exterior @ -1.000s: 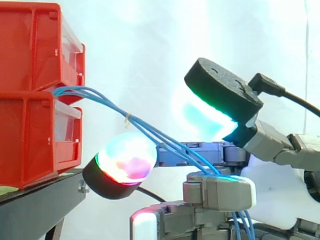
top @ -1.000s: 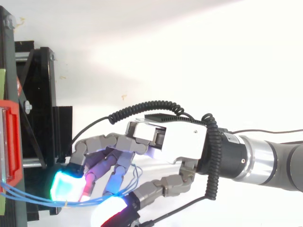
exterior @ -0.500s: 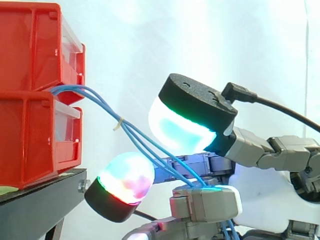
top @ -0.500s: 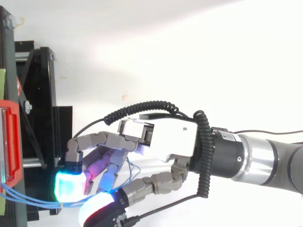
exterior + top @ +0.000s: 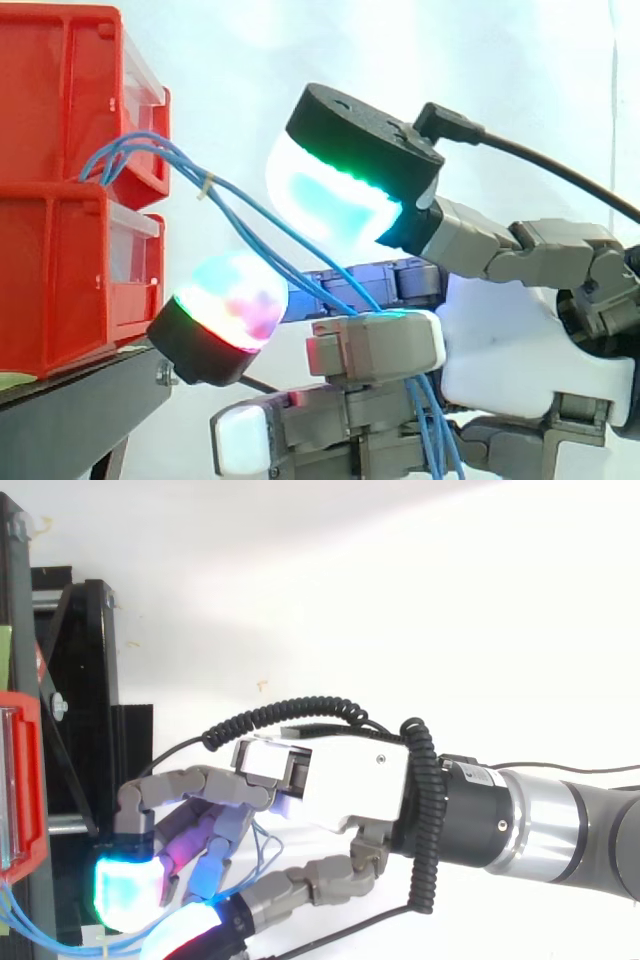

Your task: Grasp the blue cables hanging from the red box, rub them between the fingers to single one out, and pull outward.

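Several thin blue cables [image 5: 240, 215] come out between the two stacked red bins [image 5: 60, 250], arch upward, then slope down to the right into my hand [image 5: 520, 350]. A small pale tie binds them near the bins. They pass between my fingers at a cyan-lit pad [image 5: 375, 345] and hang down below it. The thumb pad [image 5: 335, 185], glowing cyan and green, hovers just above the cables. Another pad [image 5: 230, 305] glows in mixed colours close to the lower bin. From above, the hand [image 5: 340, 790] reaches left, and the cables [image 5: 40, 938] run from the bin to its fingers.
The bins stand on a black stand [image 5: 80, 400], whose frame [image 5: 85, 680] lies just left of my fingertips. A white curtain hangs behind. The arm comes in from the right.
My hand has moved left toward the bins and risen a little. The cables have gone slack and now bow upward by the bin. The thumb pad has swung left over them.
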Controlling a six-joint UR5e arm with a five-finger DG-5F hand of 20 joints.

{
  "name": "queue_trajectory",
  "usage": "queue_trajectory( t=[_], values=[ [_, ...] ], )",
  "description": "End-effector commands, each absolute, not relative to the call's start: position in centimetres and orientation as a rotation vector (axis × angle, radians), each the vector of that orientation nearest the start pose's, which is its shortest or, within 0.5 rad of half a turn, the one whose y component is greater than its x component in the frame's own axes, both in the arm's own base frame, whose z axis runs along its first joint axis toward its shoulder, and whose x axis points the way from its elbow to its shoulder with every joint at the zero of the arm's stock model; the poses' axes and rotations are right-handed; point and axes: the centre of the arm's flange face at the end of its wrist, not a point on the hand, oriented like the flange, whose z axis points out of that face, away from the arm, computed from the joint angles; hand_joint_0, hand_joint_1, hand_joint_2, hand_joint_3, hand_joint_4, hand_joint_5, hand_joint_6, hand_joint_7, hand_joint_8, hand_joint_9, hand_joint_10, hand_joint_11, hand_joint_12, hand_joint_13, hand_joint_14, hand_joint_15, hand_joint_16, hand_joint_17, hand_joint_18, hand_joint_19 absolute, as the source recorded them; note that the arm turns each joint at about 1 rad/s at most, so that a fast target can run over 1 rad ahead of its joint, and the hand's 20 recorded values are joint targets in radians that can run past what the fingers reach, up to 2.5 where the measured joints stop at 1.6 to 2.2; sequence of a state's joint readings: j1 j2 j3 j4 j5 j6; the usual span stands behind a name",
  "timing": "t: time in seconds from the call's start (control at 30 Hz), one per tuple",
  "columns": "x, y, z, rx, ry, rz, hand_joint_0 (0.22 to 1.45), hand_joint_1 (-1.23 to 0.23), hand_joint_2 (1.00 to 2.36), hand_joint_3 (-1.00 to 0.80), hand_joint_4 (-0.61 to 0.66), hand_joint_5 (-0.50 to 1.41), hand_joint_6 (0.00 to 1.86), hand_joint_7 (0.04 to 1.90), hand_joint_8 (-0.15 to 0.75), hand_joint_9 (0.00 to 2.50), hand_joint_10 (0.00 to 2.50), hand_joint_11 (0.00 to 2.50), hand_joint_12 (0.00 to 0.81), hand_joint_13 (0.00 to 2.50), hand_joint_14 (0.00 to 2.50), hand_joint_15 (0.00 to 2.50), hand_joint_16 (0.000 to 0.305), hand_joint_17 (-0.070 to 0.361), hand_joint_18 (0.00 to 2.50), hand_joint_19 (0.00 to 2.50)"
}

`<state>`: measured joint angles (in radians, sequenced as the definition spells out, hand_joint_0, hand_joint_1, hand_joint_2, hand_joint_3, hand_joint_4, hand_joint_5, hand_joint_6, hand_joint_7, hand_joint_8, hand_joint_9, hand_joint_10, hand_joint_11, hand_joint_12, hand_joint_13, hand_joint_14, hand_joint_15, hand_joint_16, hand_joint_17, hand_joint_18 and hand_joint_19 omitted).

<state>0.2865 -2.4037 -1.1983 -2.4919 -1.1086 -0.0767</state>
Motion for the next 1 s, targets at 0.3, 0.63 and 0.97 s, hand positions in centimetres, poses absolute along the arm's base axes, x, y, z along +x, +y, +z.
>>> queue_trajectory(
  t=[0.3, 0.63, 0.97],
  values=[
    [79.4, 4.8, 20.2, 1.168, 1.001, 1.134, 0.55, -0.71, 1.0, -0.45, 0.27, -0.08, 0.5, 1.14, 0.277, 1.22, 0.01, 1.39, 0.362, 0.88, 0.02, 0.58, 0.043, 0.097, 0.68, 0.38],
    [78.9, 4.7, 23.0, 1.147, 1.014, 1.108, 0.53, -0.7, 1.0, -0.45, 0.25, -0.12, 0.5, 1.0, 0.323, 1.13, 0.02, 1.17, 0.359, 0.88, 0.02, 0.56, 0.045, 0.101, 0.69, 0.38],
    [78.7, 5.1, 22.7, 1.149, 1.041, 1.095, 0.53, -0.68, 1.0, -0.44, 0.27, -0.12, 0.5, 1.01, 0.325, 1.21, 0.02, 1.17, 0.365, 0.93, 0.02, 0.57, 0.046, 0.104, 0.71, 0.4]
  ],
)
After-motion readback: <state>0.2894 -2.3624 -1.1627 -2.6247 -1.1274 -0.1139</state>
